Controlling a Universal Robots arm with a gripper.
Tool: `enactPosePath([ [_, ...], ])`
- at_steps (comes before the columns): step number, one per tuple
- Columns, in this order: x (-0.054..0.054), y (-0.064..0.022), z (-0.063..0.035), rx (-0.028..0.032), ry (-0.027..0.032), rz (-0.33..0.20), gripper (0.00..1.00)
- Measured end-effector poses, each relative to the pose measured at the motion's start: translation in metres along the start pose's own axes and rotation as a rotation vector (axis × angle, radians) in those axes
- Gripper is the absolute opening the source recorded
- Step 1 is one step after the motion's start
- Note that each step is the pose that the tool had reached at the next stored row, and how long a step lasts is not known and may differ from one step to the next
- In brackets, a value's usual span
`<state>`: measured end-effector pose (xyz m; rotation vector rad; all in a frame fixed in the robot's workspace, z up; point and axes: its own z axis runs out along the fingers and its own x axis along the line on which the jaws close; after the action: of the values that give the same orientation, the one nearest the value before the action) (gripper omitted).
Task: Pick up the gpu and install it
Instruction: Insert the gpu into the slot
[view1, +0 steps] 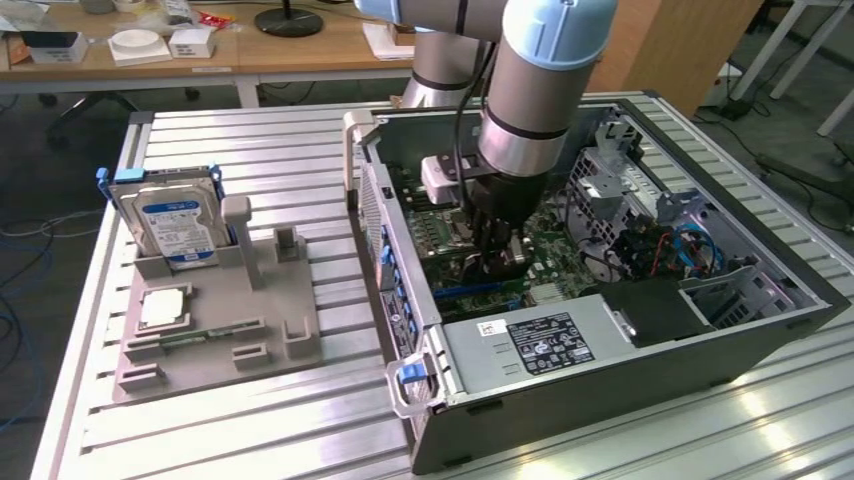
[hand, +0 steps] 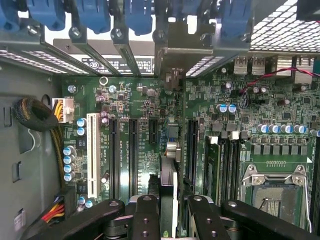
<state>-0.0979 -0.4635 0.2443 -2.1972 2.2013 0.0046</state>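
A silver hard drive (view1: 171, 222) with a blue-white label stands upright in a grey holder tray (view1: 220, 320), well apart from the claw; a small green memory stick (view1: 214, 330) lies there. Desks (view1: 200, 50) stand far behind.

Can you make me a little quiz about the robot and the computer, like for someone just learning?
1. True or false: the gripper is down inside the open computer case.
2. What does the gripper hold edge-on over the green board? A) the graphics card B) the hard drive C) a cable
3. Where is the hard drive standing?

Key
1. True.
2. A.
3. Upright in the grey holder on the table, on the exterior view's left of the case.
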Motion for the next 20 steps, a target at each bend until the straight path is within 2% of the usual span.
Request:
enactPosePath([
  [7, 0.0, 0.0027, 0.0003, 0.0, 0.0, 0.0, 0.27],
  [20, 0.0001, 0.0027, 0.0024, 0.0, 0.0, 0.0, 0.27],
])
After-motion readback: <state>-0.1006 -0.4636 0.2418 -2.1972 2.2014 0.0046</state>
